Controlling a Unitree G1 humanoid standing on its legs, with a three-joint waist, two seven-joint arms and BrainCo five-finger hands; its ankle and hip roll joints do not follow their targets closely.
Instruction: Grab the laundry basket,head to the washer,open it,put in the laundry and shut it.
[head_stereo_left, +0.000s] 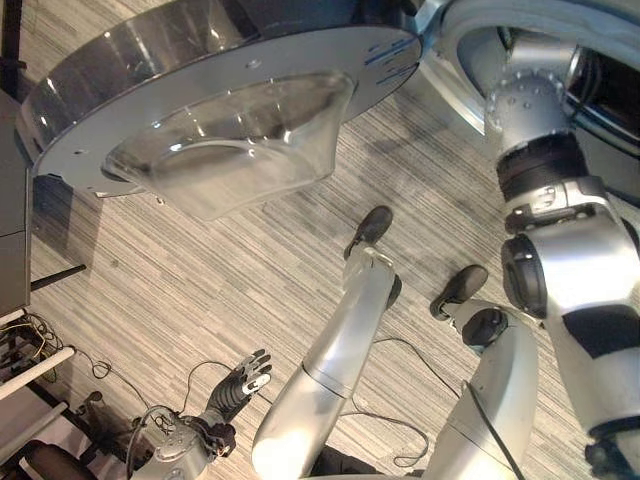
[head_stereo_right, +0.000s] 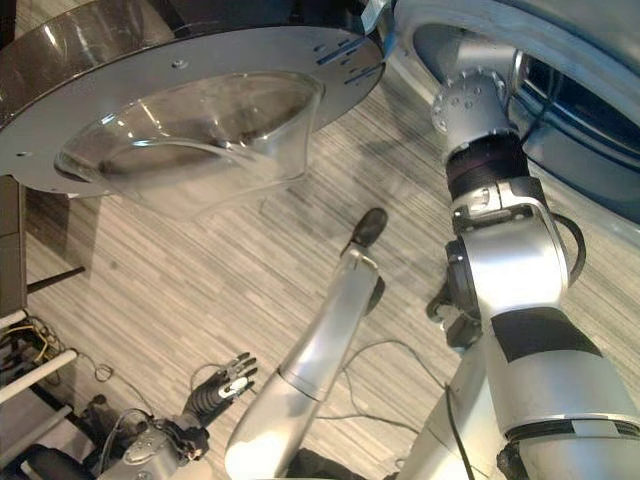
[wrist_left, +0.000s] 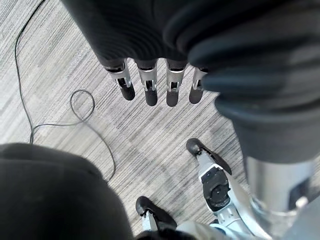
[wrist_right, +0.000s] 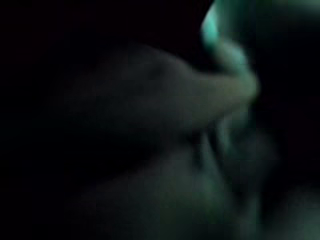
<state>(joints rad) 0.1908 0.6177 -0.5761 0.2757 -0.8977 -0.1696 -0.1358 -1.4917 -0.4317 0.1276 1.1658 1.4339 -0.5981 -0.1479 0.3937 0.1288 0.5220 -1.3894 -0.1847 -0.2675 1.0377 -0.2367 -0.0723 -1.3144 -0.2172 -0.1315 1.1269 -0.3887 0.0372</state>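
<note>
Closest to our head camera, our right arm (head_stereo_right: 505, 290) is reaching up and forward into the washer's round opening (head_stereo_left: 560, 60), so our right hand is sitting inside the drum; the right wrist view is giving us only darkness with a dim greenish shape, and those fingers are partly spread and opening, but we cannot tell whether they are holding anything. Just left of the arm, the washer door (head_stereo_left: 215, 100) is standing swung wide open, its clear glass bowl (head_stereo_left: 235, 140) bulging toward us from the grey ring around it. Down low on our left side, our left hand (head_stereo_left: 243, 382) is hanging over the striped grey carpet (head_stereo_left: 200, 290) with its fingers (wrist_left: 150, 90) straight and spread a little, gripping nothing. We are not making out the laundry basket or any laundry for certain. At the far left edge, pale rails and a tangle of thin wires (head_stereo_left: 30, 350) are lying by the floor.
</note>
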